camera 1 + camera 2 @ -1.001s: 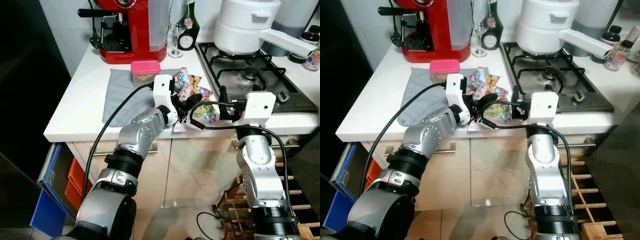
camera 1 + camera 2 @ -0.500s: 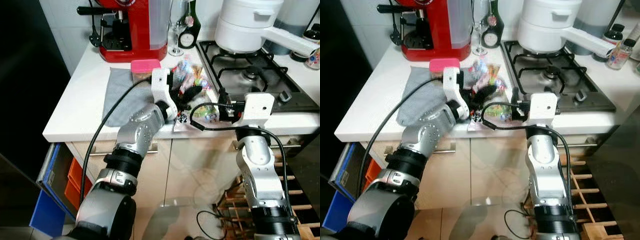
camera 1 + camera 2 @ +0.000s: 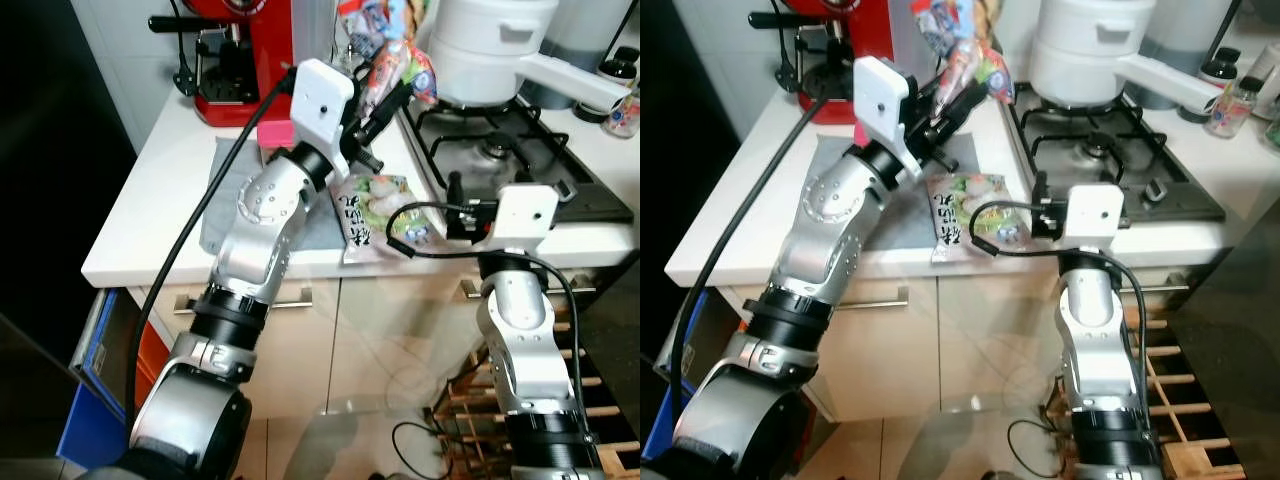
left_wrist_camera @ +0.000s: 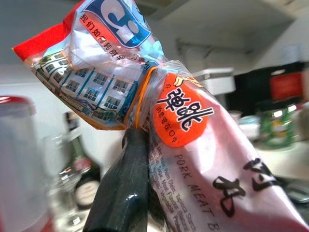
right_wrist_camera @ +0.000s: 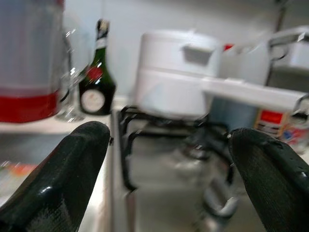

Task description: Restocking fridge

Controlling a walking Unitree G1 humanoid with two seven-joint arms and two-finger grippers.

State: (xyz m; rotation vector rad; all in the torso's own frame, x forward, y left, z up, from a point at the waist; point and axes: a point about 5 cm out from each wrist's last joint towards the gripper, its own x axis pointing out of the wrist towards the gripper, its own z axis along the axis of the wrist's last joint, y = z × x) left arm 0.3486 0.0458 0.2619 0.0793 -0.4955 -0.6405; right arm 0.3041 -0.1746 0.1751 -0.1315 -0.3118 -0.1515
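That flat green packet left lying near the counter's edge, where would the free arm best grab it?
Probably the near end of the green packet, which overhangs the counter edge. It lies flat, so the open right gripper, just beside it, could come in level from the front with one jaw under that end.

A home kitchen: gas hob [image 3: 500, 150], red coffee machine [image 3: 235, 60], white countertop [image 3: 160, 210].

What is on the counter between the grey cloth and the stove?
A green food packet lies between the grey cloth and the stove, seen in both eye views.
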